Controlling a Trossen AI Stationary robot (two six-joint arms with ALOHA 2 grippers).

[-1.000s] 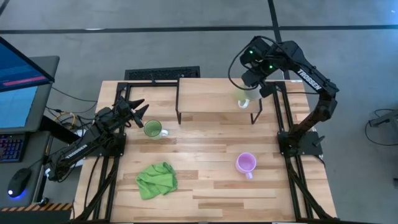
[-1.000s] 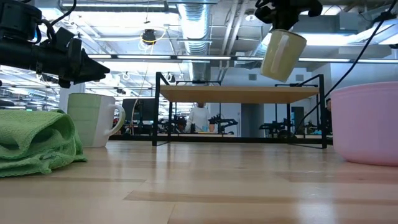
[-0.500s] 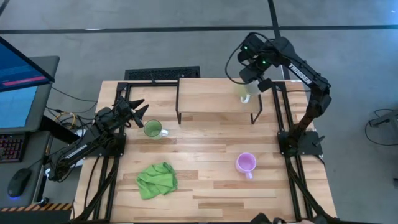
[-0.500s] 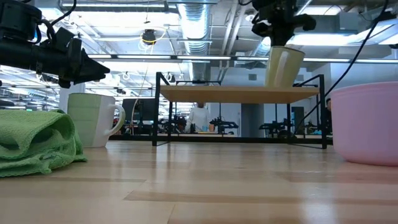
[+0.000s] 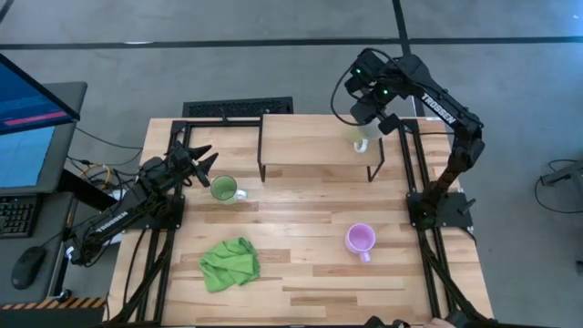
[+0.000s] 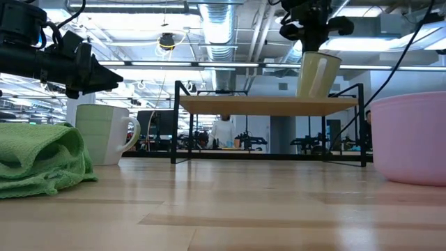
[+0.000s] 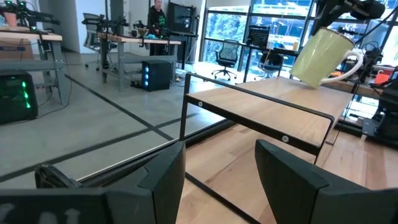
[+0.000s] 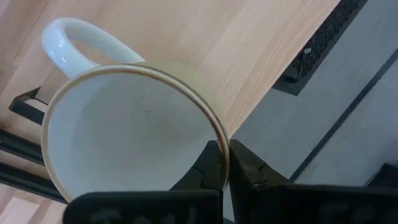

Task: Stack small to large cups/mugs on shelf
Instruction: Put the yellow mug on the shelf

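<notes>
Right tool [image 5: 366,121]: over the shelf's right end, fingers pinched on the rim of the cream mug [image 6: 318,74], one finger inside the wall, one outside.
Cream mug: upright on the shelf [image 5: 310,138] near its right end, slightly tilted; white handle faces the bench front.
Left tool [image 5: 202,162]: fingers [image 7: 163,179] spread apart, nothing between them; hovers above the bench [image 5: 301,273], just beside the green mug [image 5: 224,189].
Green mug: upright on the bench, left of the shelf.
Purple mug [image 5: 360,240]: upright on the bench, right front, well apart from the shelf.
Green cloth [image 5: 230,262]: crumpled, front left.
</notes>
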